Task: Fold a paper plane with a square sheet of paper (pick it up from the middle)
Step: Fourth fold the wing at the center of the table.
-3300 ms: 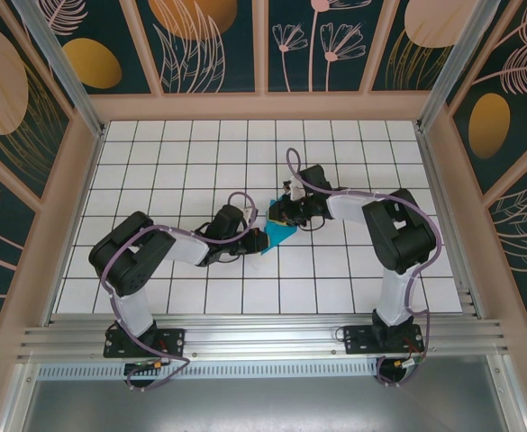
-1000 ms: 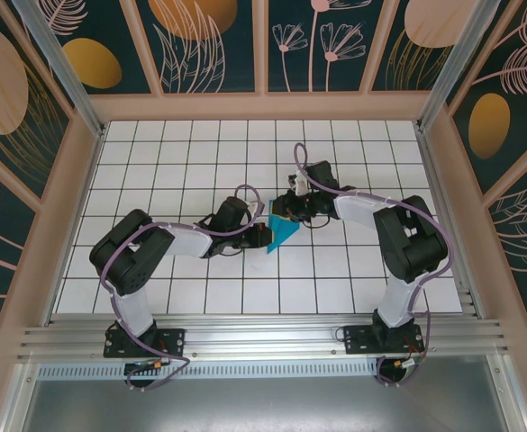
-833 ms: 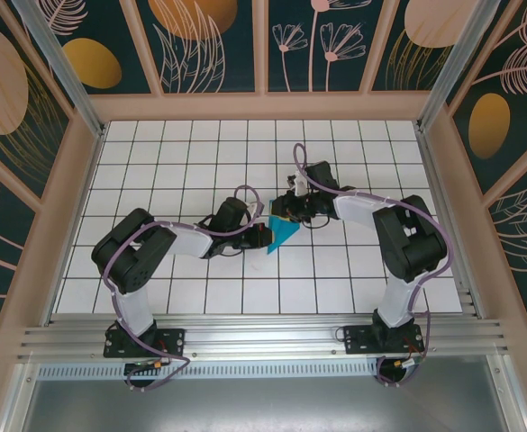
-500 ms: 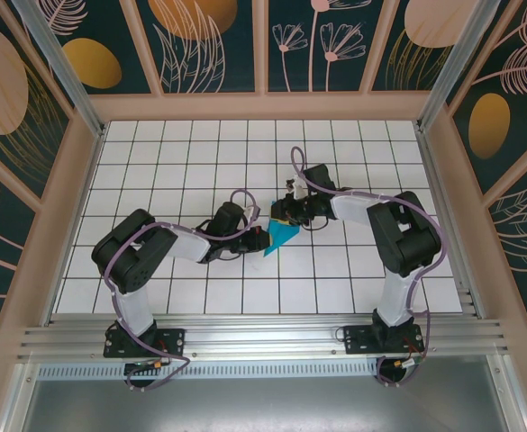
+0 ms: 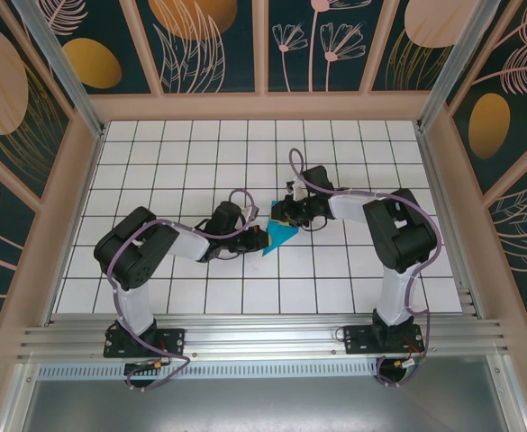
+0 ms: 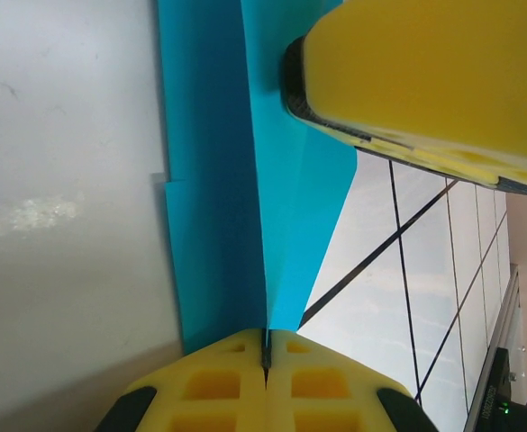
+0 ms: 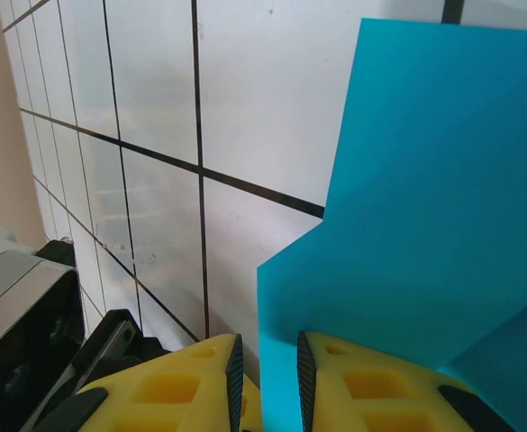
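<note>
White grid table (image 5: pixel 155 180) — matte, creased teal paper plane (image 5: pixel 282 233)

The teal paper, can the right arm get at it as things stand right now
Yes, it looks so: the right gripper already has the paper's edge between its fingers. The left gripper is shut on another edge, and nothing else lies between them on the table.

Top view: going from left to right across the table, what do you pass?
Left arm → left jaws, pinched shut on the paper → teal paper → right jaws, partly open around the paper's far edge → right arm.
</note>
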Controlling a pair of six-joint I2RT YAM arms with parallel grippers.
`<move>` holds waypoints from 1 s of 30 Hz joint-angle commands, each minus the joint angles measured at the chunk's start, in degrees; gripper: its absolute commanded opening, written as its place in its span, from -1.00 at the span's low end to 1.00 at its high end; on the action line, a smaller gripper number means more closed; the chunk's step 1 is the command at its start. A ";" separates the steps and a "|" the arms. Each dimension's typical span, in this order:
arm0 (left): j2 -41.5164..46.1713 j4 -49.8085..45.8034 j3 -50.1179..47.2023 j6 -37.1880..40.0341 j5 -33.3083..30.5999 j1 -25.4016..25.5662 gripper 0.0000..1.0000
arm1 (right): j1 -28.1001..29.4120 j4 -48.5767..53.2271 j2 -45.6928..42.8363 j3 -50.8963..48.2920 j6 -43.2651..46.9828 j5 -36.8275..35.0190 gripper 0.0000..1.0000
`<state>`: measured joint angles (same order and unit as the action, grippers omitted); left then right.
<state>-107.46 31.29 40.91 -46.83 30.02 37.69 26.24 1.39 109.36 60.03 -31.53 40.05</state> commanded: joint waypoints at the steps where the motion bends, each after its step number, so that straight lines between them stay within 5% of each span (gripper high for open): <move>1: -1.57 -0.65 1.54 -0.50 2.39 -0.36 -1.00 | -0.37 -1.14 0.82 1.56 0.06 -1.13 -0.47; 30: -4.68 -2.20 4.49 -3.89 8.74 -2.49 -1.00 | -0.55 -2.57 1.97 1.80 -0.61 -0.05 -0.45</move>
<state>-110.63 28.95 44.60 -49.67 37.69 35.59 25.80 -0.25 109.67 60.18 -32.08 40.14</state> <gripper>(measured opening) 0.066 0.274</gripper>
